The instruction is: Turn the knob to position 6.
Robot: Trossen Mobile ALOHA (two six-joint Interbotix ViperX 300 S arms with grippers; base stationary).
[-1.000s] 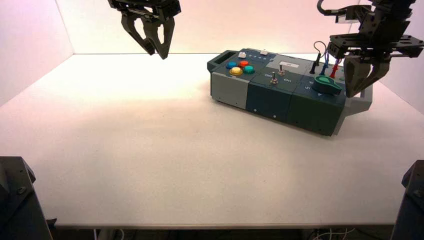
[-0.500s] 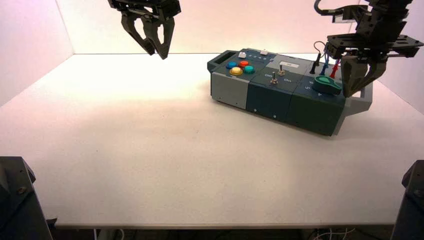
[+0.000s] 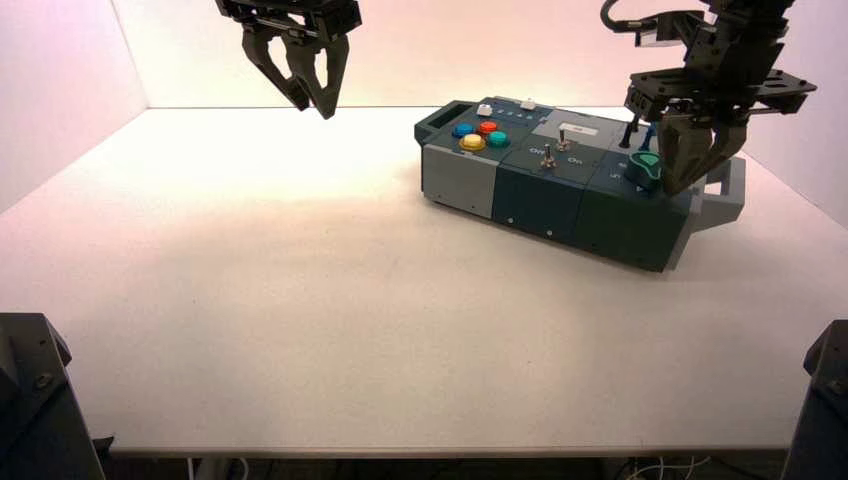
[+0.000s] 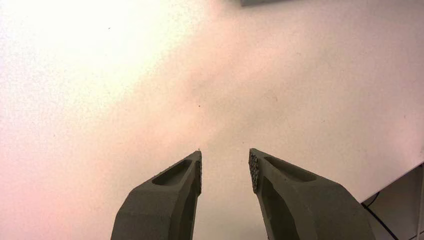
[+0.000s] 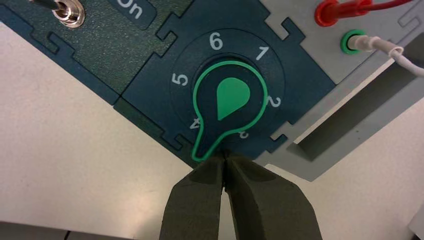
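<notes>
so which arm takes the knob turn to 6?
Right. The right gripper hangs over the knob, jaws nearly closed at the pointer tip between 3 and 4. The left gripper is far off above the bare table.

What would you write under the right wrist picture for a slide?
Right gripper, fingers together, poised at the pointer tip of the teal-green knob, which points between 3 and 4 on its numbered dial.

teal-green knob (image 5: 229,115), white numerals; dark teal box (image 3: 540,190), grey ends.
</notes>
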